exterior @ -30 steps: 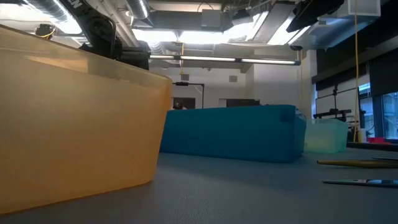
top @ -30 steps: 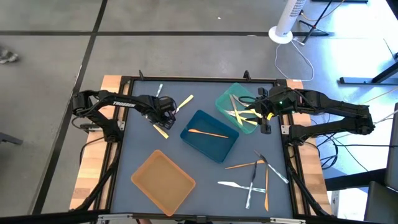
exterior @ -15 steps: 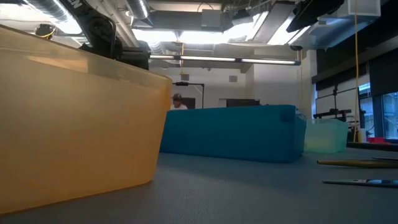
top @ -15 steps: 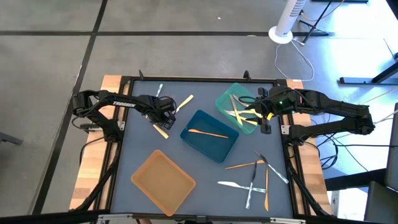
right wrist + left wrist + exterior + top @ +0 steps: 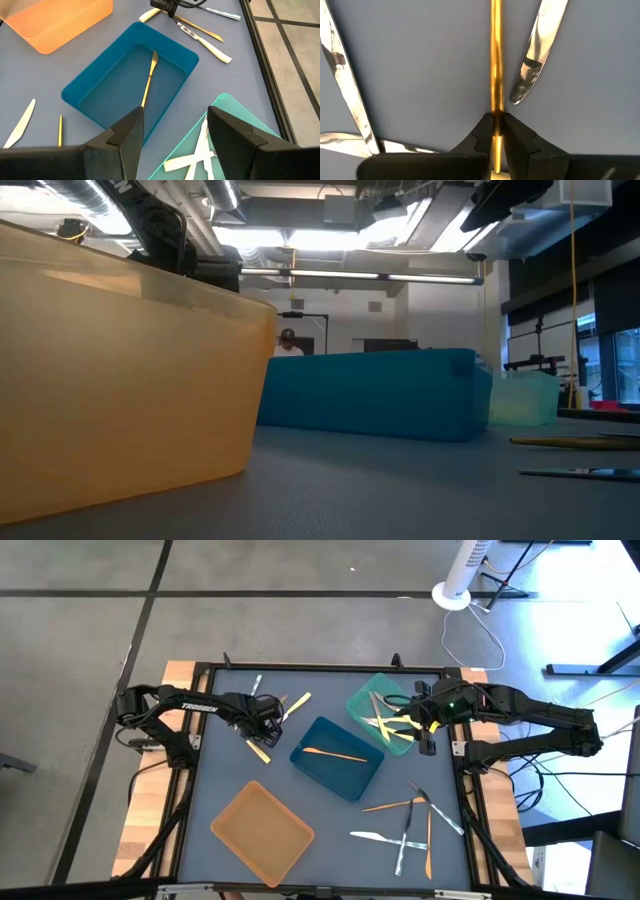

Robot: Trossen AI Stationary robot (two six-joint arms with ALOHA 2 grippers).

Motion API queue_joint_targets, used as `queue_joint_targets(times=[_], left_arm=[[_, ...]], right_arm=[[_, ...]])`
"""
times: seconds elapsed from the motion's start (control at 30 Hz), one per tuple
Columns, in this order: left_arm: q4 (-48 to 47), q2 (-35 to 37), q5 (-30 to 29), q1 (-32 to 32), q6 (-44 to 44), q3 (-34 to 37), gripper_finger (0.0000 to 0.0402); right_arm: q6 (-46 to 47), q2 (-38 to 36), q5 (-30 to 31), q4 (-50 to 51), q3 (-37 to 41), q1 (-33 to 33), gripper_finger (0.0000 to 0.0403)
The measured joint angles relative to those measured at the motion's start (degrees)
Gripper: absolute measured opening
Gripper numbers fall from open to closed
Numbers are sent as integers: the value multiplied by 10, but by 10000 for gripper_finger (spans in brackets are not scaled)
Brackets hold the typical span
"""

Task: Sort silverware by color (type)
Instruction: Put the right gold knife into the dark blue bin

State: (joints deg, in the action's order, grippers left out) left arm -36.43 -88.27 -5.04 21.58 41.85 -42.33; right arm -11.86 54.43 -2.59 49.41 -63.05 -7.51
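My left gripper (image 5: 267,718) stands at the table's far left, shut on a thin gold piece of silverware (image 5: 495,60) that lies on the grey mat. A silver knife (image 5: 535,55) and another silver piece (image 5: 347,85) lie beside it. My right gripper (image 5: 172,135) hovers open above the teal tray (image 5: 383,712), which holds several cream pieces. The blue tray (image 5: 337,755) holds one gold knife (image 5: 149,75). The orange tray (image 5: 262,830) stands near the front. My left gripper pinches the gold piece's thin shaft (image 5: 495,112) between its two fingertips (image 5: 482,131), near one end. The fingers come from above. The rest of the piece (image 5: 200,30) runs out ahead of them, low over the mat; whether it rests on the mat I cannot tell.
Several gold and silver pieces (image 5: 410,825) lie crossed on the mat at the near right. A cream-handled knife (image 5: 298,702) and a cream piece (image 5: 258,748) lie close to my left gripper. The black frame (image 5: 320,667) borders the mat.
My left gripper has stayed in place and closed its fingers on the thin gold piece.
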Motion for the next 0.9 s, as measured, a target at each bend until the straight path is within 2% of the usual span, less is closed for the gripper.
queue_joint_targets(times=[0.33, 0.73, 0.9], left_arm=[[0, 5, 0, 2, -2, -5, 22], [4, 5, -2, 35, -48, -62, 21], [40, 5, -2, 43, -63, -83, 21]], right_arm=[[0, 0, 0, 0, 0, 0, 207], [0, 0, 0, 0, 0, 0, 207], [0, 4, 0, -1, 0, 0, 207]])
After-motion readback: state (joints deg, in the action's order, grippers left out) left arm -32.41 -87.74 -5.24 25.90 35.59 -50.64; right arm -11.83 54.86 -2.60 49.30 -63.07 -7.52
